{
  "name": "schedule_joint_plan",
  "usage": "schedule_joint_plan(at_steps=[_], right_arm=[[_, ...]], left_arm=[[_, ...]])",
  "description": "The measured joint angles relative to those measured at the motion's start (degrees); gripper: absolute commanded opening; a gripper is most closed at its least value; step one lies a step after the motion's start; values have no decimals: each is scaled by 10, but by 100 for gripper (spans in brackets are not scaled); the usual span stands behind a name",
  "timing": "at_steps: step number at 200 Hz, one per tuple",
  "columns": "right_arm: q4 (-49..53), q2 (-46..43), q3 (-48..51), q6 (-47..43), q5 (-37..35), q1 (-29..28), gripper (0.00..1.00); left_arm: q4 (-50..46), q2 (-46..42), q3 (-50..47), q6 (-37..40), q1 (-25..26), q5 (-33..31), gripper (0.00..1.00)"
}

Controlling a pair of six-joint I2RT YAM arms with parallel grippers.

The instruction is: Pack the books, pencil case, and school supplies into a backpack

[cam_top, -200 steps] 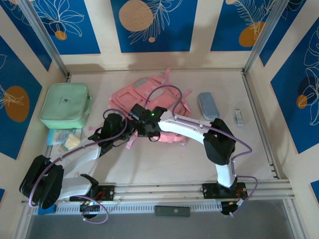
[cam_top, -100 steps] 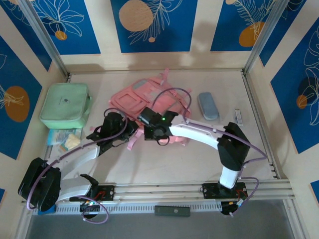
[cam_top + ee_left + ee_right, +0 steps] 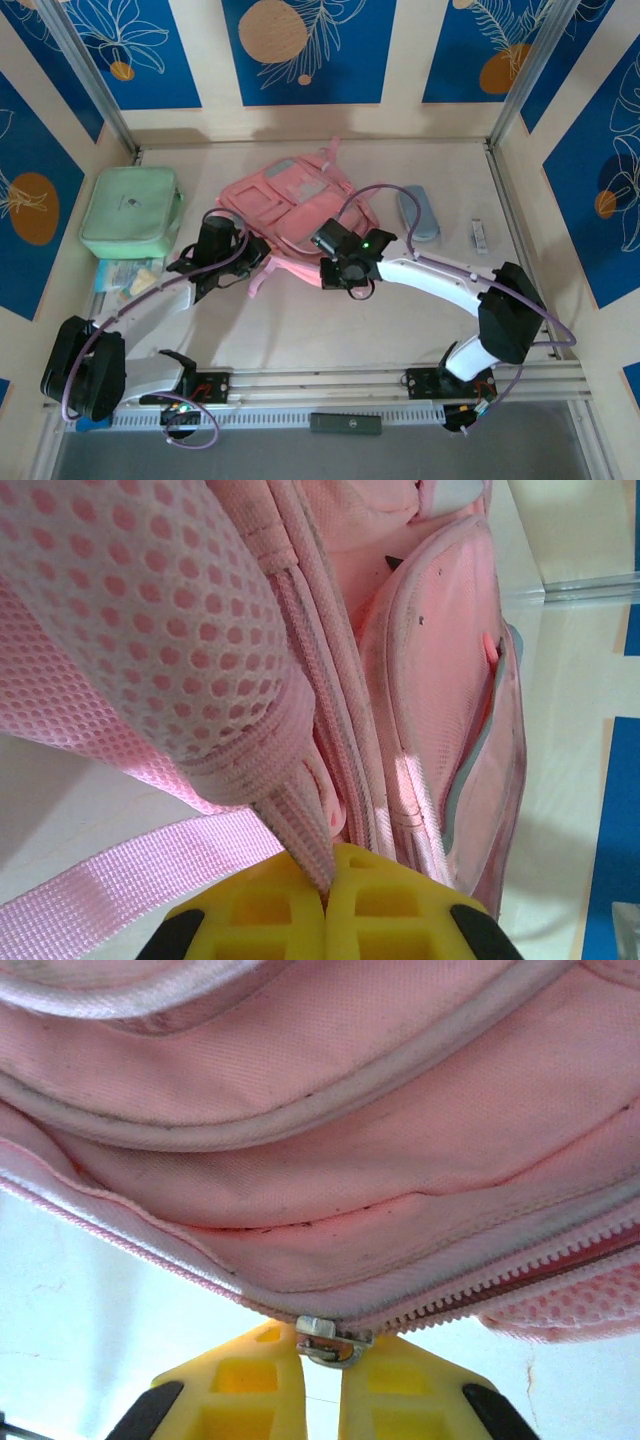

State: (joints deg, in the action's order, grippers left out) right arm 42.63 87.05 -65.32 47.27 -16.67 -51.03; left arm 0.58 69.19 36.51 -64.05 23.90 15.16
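Left claw [image 3: 326,905]: yellow fingers [image 3: 265,915] pressed together, pinching a ribbed seam of the backpack [image 3: 290,200] just below its mesh panel [image 3: 120,630]. A pink webbing strap [image 3: 110,880] runs off from the seam across the tabletop [image 3: 60,800].

Right claw [image 3: 322,1375]: closed down on the metal zipper pull [image 3: 325,1340], pinching it between the tips. Zipper teeth [image 3: 500,1285] run from the pull toward the right edge of that wrist view, and the pink fabric stretches overhead.

Top view:
- Both claws sit at the backpack's near edge, left claw at the near-left corner and right claw further right on the same edge. A strip of pink edge is stretched between them.
- The backpack lies flat mid-tabletop, pocket side up. Long axis runs roughly left-to-right, tilted a bit. The grey panel is at the far side, the open-side edge faces the arm bases.
- Pencil case [image 3: 418,212] is just right of the backpack, flat, not touching either claw. Its long axis runs far-to-near, with the far end leaning slightly toward the backpack.
- A small pale item [image 3: 480,235] lies right of the backpack, beyond the pencil case; can't tell what it is.
- Mint green bag [image 3: 130,210] is left of the backpack, apart from it.
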Motion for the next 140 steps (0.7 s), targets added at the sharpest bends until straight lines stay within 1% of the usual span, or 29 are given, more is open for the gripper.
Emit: schedule_joint_plan(at_steps=[45,57,73,96,116,140], right_arm=[[23,-33,13,-51,5,10,29],[29,-40,15,-65,7,5,33],[28,-42,14,-78,7,-12,35],[25,-42,14,-93,33,-26,41],[24,-42,14,-98,33,-16,43],[38,-27,7,-101,18,-6,42]], left_arm=[[-17,4,15,16,-5,0,0],[-17,8,15,16,-8,0,0],[-17,12,15,16,-9,0,0],[-18,12,15,16,-9,0,0],[-18,12,15,16,-9,0,0],[-19,12,15,16,-9,0,0]])
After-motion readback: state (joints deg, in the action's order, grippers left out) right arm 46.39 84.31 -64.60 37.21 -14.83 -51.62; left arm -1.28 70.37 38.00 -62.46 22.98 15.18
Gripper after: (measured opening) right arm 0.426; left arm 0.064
